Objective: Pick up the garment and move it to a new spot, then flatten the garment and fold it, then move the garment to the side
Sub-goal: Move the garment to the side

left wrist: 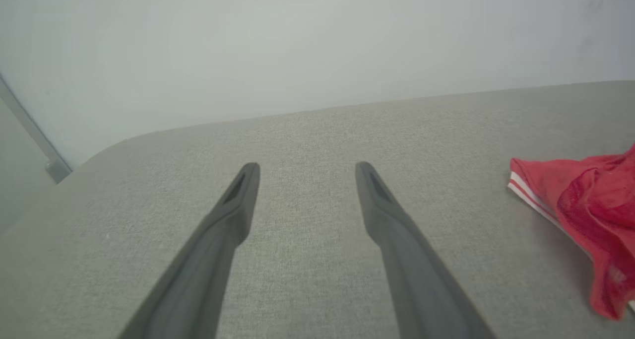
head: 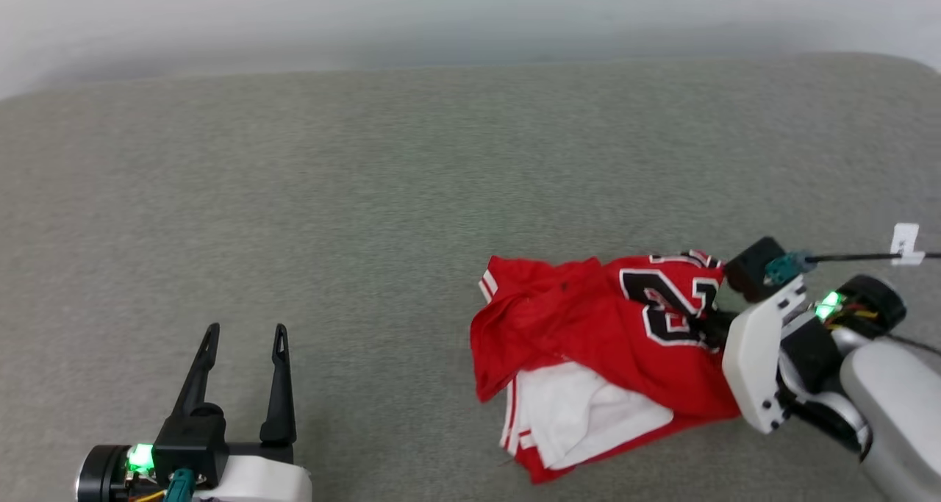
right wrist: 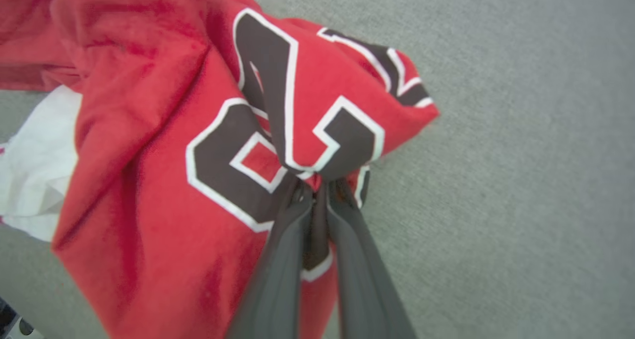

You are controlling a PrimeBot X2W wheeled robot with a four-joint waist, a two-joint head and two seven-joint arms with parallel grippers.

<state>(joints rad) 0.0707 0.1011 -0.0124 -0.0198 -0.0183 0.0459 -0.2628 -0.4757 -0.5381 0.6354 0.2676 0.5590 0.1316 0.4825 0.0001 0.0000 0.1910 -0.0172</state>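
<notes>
Cloth from the red jersey is pinched in your right gripper, whose two dark fingers are pressed together on a bunch of fabric right at the black, white-outlined number. In the right wrist view you can see the cloth gathered into a peak above the fingertips, with the digits creased around the pinch. In the head view those fingertips are buried in the red cloth, and the white wrist housing reaches in from the right just beside it. The jersey lies crumpled on the right-hand part of the grey woven surface in front of you, nearer the front edge than the back. Its number faces up on the right portion, white fabric shows from under a red fold at the near side, and striped white-and-red trim marks the far left corner. Your left gripper sits at the lower left, well apart from the jersey. Its fingers are spread wide with nothing between them, pointing away over bare surface. From the left wrist view you can see the jersey's trimmed edge at the far right and a pale wall behind the rounded back edge of the surface.
</notes>
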